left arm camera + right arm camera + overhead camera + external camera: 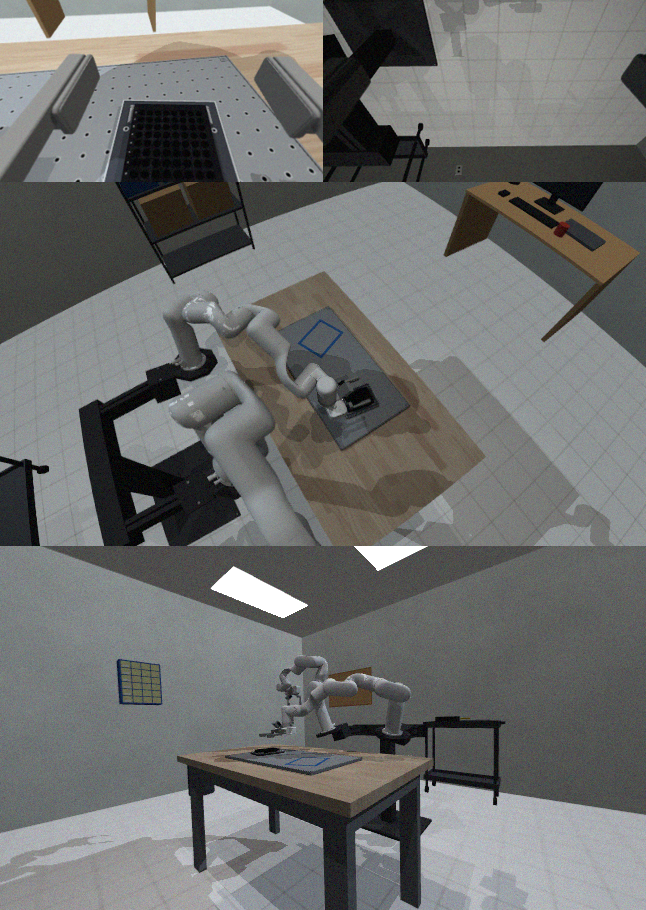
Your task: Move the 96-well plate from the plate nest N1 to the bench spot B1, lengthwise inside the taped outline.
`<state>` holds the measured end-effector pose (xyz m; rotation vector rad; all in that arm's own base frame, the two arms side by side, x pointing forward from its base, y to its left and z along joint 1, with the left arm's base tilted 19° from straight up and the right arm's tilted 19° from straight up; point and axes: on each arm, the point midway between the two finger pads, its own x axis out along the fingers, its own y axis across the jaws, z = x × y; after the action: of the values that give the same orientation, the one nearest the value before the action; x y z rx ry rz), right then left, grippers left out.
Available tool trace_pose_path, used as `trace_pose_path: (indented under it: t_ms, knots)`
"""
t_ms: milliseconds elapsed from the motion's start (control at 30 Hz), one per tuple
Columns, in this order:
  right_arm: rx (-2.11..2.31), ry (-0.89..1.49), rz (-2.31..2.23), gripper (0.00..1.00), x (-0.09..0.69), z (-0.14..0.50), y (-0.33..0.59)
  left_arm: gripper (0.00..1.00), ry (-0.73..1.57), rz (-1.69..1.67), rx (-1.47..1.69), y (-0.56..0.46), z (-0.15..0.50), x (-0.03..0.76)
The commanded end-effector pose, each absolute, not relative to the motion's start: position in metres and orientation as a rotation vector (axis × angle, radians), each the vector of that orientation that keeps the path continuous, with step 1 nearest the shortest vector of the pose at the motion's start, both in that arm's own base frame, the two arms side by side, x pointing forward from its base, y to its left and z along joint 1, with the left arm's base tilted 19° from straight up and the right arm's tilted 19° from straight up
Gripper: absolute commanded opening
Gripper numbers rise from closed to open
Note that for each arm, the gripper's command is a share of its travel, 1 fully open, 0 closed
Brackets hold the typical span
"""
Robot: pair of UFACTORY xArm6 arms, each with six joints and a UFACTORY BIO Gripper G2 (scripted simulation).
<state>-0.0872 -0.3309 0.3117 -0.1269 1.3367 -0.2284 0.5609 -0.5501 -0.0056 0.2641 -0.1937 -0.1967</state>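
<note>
The black 96-well plate sits in the dark plate nest on the grey perforated board. My left gripper is above the nest, its fingers apart with nothing between them. In the left wrist view the plate lies below, centred between the fingers and nearer the lower edge. The blue taped outline is at the other end of the board, with nothing inside it. My right gripper is open and empty, away from the board; only its finger parts show at the wrist view's sides.
The grey board lies on the wooden table. The right arm is raised on the black stand, beside the table. A shelf rack and a desk stand farther off.
</note>
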Motion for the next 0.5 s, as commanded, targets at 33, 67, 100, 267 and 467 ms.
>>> trace_pose_path:
  t_ms: [33,67,100,267,467]
  knots:
    - [-0.129,1.336,-0.231,1.0,-0.087,0.313,-0.331,0.37,-0.196,-0.197,0.262,-0.549,-0.011,0.563]
    - [-0.129,1.336,-0.231,1.0,-0.087,0.313,-0.331,0.37,-0.196,-0.197,0.262,-0.549,-0.013,0.563]
    - [-0.129,1.336,-0.231,1.0,-0.087,0.313,-0.331,0.37,-0.196,-0.197,0.262,-0.549,-0.014,0.563]
    - [-0.129,1.336,-0.231,1.0,-0.087,0.313,-0.331,0.37,-0.196,-0.197,0.262,-0.547,-0.019,0.565]
    - [-0.129,1.336,-0.231,1.0,-0.087,0.313,-0.331,0.37,-0.196,-0.197,0.262,-0.545,-0.029,0.567]
